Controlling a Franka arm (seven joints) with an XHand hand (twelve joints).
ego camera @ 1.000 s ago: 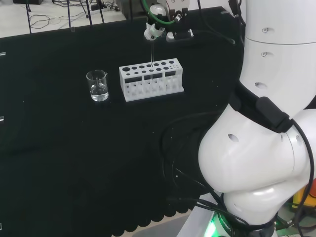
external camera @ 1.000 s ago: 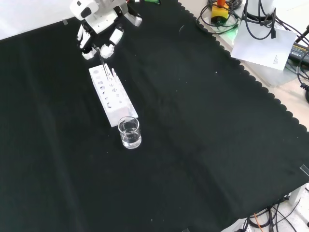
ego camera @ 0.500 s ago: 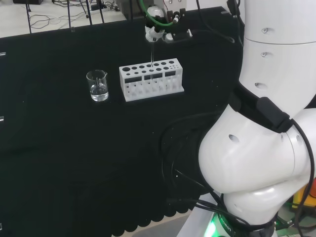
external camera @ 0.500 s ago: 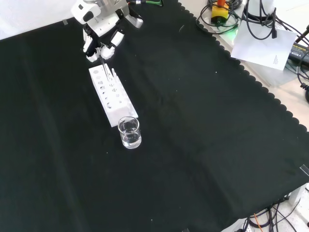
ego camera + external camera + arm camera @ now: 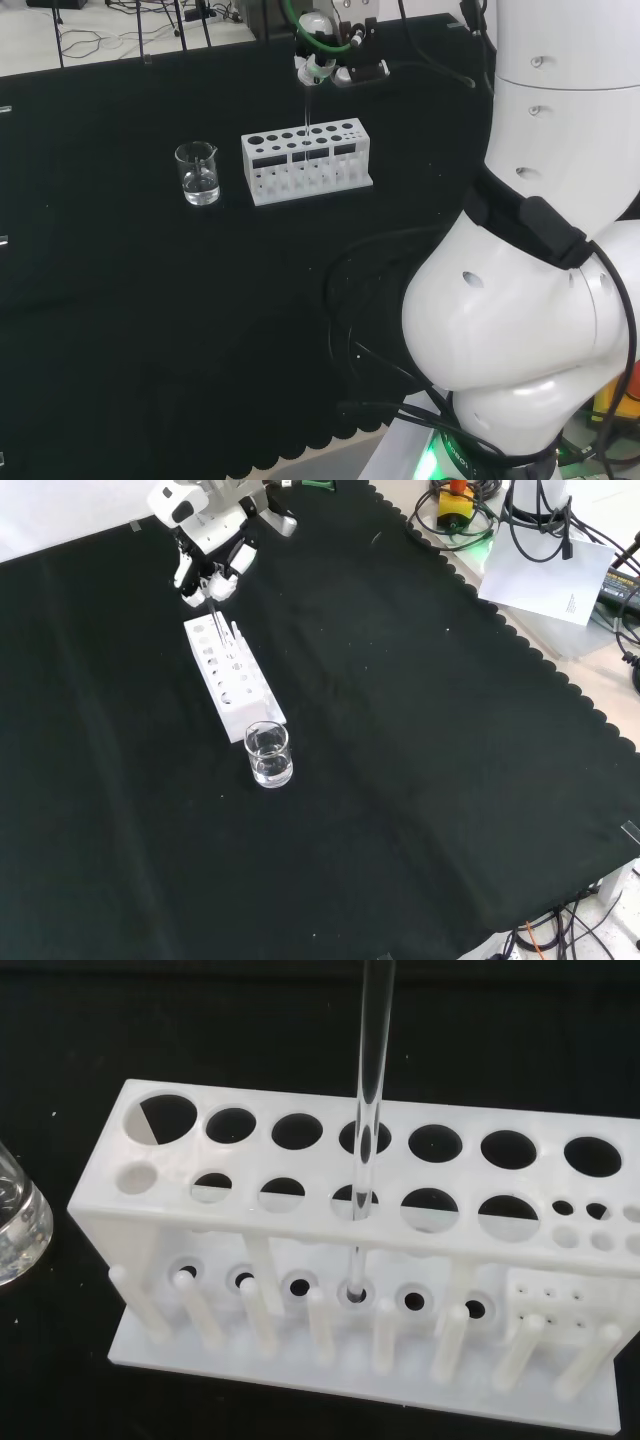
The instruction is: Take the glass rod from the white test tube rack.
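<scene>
The white test tube rack (image 5: 305, 162) (image 5: 230, 680) stands on the black cloth. A clear glass rod (image 5: 309, 105) (image 5: 216, 622) rises upright out of one of its holes. In the wrist view the rod (image 5: 372, 1050) passes through the upper plate of the rack (image 5: 465, 1232), and its lower end rests in a socket of the base. The hand (image 5: 318, 62) (image 5: 208, 572) is directly above the rack, fingers curled together around the rod's top end.
A small glass beaker (image 5: 198, 175) (image 5: 268, 755) (image 5: 15, 1230) with some clear liquid stands beside the rack's end, left of it in the head view. The arm's big white links (image 5: 540, 250) stand at the head view's right. Cables and paper lie beyond the cloth's scalloped edge.
One second ago the fingers were spread around the rod's top; they have since drawn together on it. The rod still stands in the rack.
</scene>
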